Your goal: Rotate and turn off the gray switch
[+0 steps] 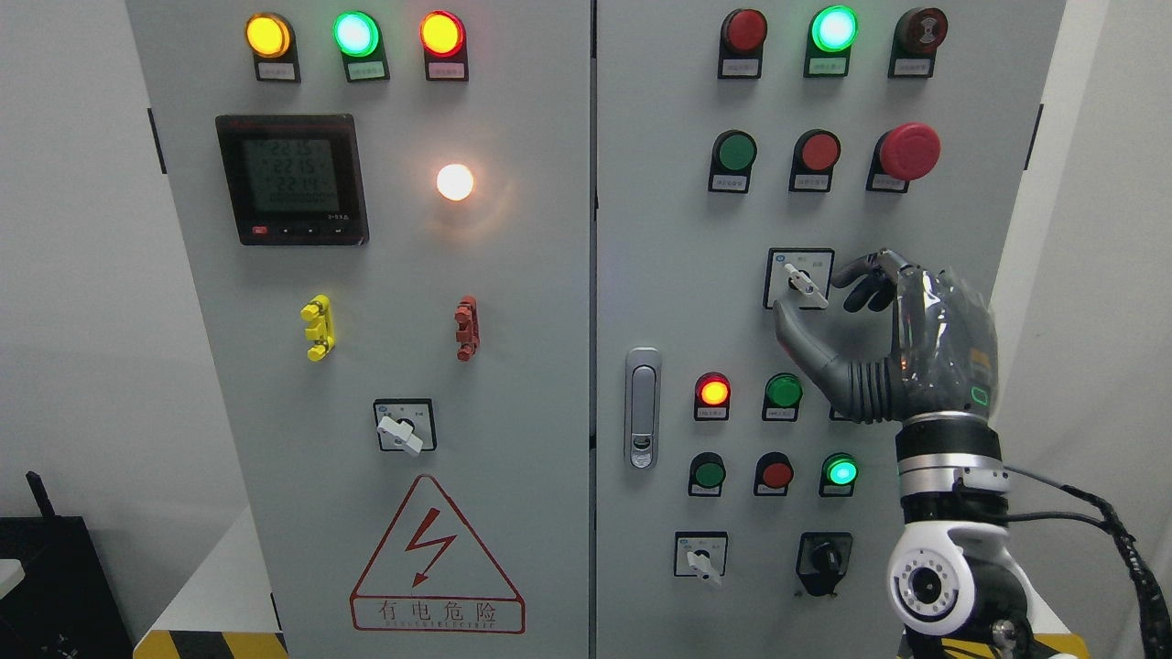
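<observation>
The right hand rises from the lower right of the frame to the gray switch, which sits on the right cabinet door, right of the frame's centre. Its fingers are spread around the knob, thumb just below and fingertips just to the right, gripping nothing. The knob's handle is tilted, pointing to the lower right.

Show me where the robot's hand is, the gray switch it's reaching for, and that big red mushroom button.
right hand (829,302): head view, the gap between thumb tip and fingertips.
gray switch (805,285): head view, middle of its pale lever.
big red mushroom button (909,151): head view, centre of the red cap.
</observation>
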Robot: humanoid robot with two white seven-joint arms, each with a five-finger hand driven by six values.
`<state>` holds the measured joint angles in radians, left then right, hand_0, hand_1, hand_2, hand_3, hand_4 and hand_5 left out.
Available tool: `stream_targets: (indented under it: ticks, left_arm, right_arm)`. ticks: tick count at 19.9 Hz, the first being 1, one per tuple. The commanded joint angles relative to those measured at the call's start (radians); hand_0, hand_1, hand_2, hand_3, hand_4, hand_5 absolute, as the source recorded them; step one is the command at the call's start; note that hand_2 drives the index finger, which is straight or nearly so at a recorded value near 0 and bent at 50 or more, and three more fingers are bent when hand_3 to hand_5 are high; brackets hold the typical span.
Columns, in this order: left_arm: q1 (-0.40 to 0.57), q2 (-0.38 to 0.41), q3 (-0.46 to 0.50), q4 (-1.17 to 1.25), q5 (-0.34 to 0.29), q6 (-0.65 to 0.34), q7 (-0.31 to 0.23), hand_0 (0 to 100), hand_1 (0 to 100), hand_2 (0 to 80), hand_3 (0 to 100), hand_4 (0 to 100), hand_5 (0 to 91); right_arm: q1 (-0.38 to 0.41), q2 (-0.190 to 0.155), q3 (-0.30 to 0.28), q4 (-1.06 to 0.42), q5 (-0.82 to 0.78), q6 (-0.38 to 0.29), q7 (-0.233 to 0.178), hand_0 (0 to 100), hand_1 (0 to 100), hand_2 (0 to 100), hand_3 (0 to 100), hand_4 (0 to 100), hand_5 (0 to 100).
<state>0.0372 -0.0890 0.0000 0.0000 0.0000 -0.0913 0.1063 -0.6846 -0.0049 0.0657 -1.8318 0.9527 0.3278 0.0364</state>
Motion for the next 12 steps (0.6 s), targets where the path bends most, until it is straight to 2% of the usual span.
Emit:
stream_targets:
  ticks: [1,12]
  left_arm:
    - [0.0,0.0,0.032,0.023,-0.008,0.001,0.004,12,39,0.0,0,0,0.0]
    - [0.0,0.0,0.032,0.023,-0.008,0.001,0.004,12,39,0.0,0,0,0.0]
  right_arm:
    - [-0.007,-0.02,0.003,0.012,0.001,0.0,0.0,9,36,51,70,70,83]
    - [-0.013,-0.02,0.003,0.02,0.005,0.002,0.0,9,37,53,71,71,85]
